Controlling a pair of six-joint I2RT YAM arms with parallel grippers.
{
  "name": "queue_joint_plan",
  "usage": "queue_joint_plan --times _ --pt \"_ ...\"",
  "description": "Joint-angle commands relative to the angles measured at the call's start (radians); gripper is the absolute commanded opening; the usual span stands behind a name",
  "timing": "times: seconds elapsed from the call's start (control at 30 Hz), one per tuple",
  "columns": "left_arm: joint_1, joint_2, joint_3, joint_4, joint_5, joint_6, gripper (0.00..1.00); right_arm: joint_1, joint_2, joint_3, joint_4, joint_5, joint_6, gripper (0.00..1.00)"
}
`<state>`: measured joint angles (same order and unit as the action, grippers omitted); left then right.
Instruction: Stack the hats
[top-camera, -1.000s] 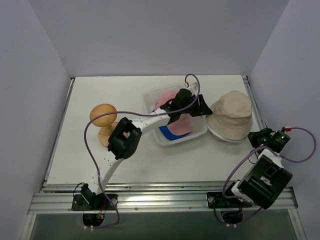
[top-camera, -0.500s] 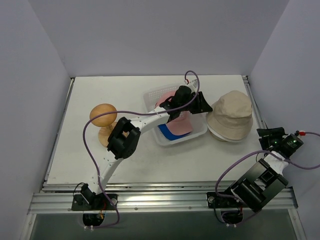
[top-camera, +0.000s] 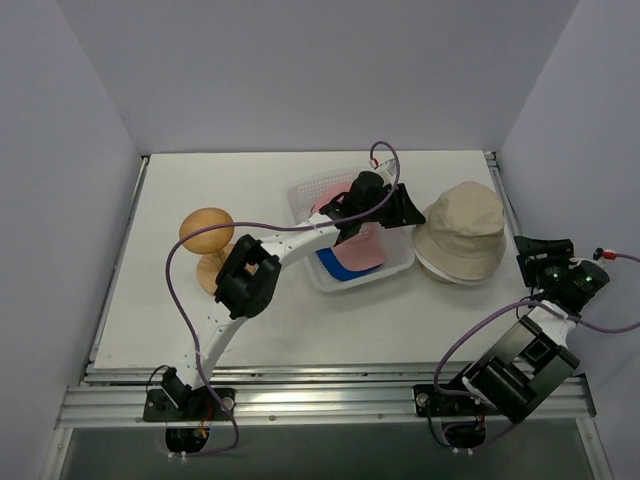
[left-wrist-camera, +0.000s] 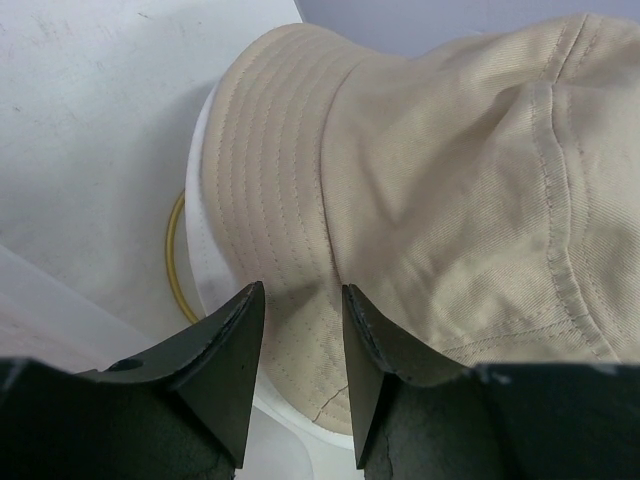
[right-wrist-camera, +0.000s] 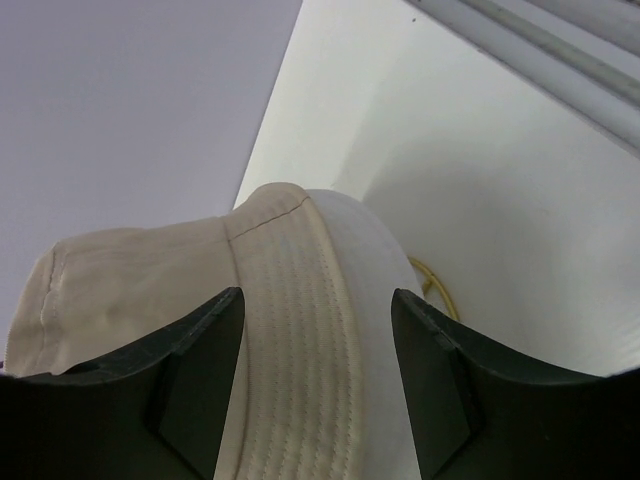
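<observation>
A beige bucket hat sits on a whitish hat at the right of the table. A pink cap and a blue cap lie in the clear basket. My left gripper is open at the beige hat's left brim, reaching over the basket. In the left wrist view its fingers frame the brim above the whitish hat. My right gripper is open just right of the stack; its wrist view shows the beige brim and the whitish hat ahead.
An orange-brown dome on a stand is at the left. A thin yellow ring lies under the whitish hat and also shows in the right wrist view. Grey walls close in the left, back and right sides.
My right arm has risen a little at the hat stack's right side. My left gripper has stayed at the beige brim.
</observation>
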<state>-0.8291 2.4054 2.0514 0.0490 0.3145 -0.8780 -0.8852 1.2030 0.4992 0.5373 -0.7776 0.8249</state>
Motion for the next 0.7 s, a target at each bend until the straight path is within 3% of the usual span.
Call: queue_joint_plan --times 0.0,0.43,0.67 --pt "0.005 -0.019 0.052 0.009 0.003 0.011 0.45 0.028 0.029 0.012 0.147 -0.061 0.068 0.57" --pt "0.007 0.001 0.05 0.048 0.02 -0.027 0.42 0.06 0.156 -0.022 0.388 -0.092 0.189 0.53" --pt "0.01 -0.006 0.038 -0.003 -0.028 0.001 0.49 0.086 0.188 -0.017 0.403 -0.083 0.177 0.53"
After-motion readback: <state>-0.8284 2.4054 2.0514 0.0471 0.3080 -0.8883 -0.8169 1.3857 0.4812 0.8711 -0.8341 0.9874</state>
